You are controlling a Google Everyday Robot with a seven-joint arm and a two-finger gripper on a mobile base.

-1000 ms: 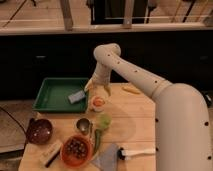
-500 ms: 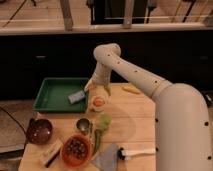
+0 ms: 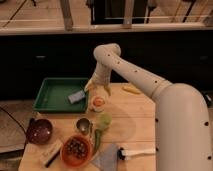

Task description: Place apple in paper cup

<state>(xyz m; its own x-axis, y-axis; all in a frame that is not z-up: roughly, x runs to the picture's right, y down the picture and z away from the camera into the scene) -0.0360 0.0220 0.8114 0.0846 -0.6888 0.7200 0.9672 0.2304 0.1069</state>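
The apple (image 3: 98, 101), small and orange-red, sits inside the mouth of the short white paper cup (image 3: 97, 107), which stands on the wooden table just right of the green tray. My gripper (image 3: 98, 88) hangs directly above the cup. Its two yellowish fingers (image 3: 107, 90) are spread to either side of the cup, and nothing is held between them. The white arm reaches in from the right.
A green tray (image 3: 50, 95) holding a blue-grey block (image 3: 76, 96) lies to the left. A yellow elongated item (image 3: 131, 90) lies right of the cup. In front are a metal cup (image 3: 83, 125), a pale green vegetable (image 3: 102, 123), a dark bowl (image 3: 39, 131) and an orange bowl (image 3: 76, 149).
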